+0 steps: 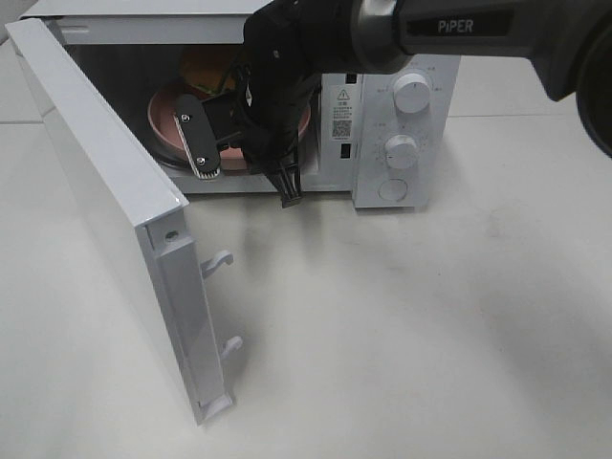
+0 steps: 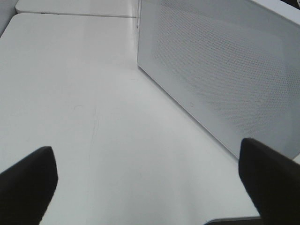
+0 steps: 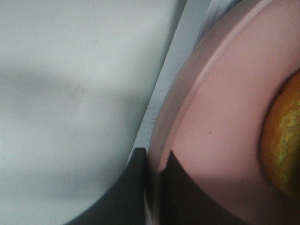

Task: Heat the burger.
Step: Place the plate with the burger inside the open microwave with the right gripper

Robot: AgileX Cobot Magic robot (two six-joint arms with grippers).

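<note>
Right arm (image 1: 459, 29), black, closest to the high camera, comes in from the upper right and reaches into the open microwave. White table (image 1: 430, 335) fills most of the view. White microwave (image 1: 435, 143) stands at the back of the table. Its door (image 1: 96, 163) is swung fully open to the left.

Pink plate (image 1: 167, 120) sits inside the cavity, near the front opening. The burger (image 1: 206, 69) is on that plate, inside the microwave. Only part of the golden bun and a bit of green show behind the arm. The right wrist view shows the bun's edge on the plate's pink surface.

Right gripper (image 3: 153, 161): fingers together, pinched on the plate's rim. Left gripper (image 2: 147, 164): fingers wide apart, nothing between them, over bare table beside the door's perforated outer face; out of the high view.

Control panel has two round knobs, upper (image 1: 412, 92) and lower (image 1: 402, 151), with a round button (image 1: 393, 189) under them. Two white latch hooks (image 1: 218, 260) stick out of the door's edge.
</note>
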